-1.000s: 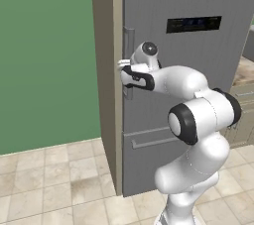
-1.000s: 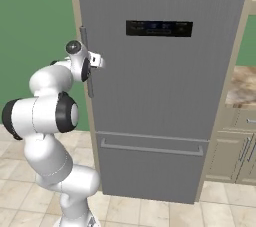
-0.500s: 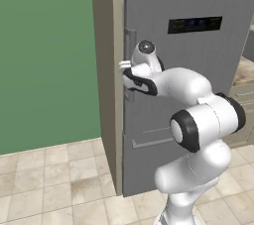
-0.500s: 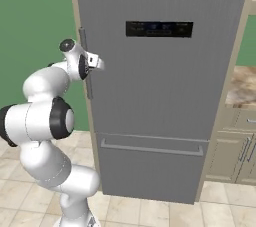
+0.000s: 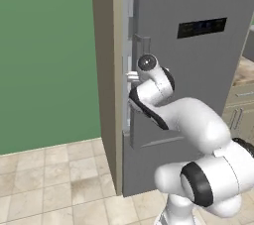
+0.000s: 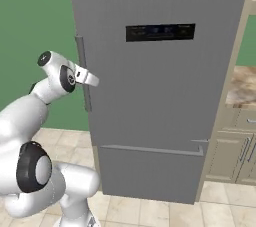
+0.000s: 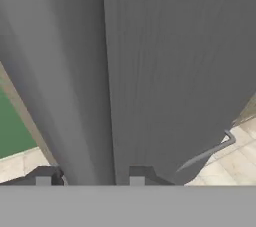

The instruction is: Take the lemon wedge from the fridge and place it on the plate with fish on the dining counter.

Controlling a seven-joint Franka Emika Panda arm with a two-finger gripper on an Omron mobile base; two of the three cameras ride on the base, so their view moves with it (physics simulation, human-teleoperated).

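The gripper (image 7: 90, 175) is seen with its jaws spread either side of the bar handle (image 7: 85, 86), at 9 o'clock on the fridge (image 6: 165, 96). Whether the handle is pinched cannot be told. The door is slightly ajar

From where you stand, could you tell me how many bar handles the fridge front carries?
2: a vertical bar handle at the upper door's left edge, by the gripper, and a horizontal handle across the lower drawer.

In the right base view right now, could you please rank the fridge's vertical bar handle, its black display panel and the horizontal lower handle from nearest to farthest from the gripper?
1. The vertical bar handle, right at the gripper on the fridge door's left edge.
2. The black display panel, up and to the right on the door.
3. The horizontal lower handle, well below, across the lower door.
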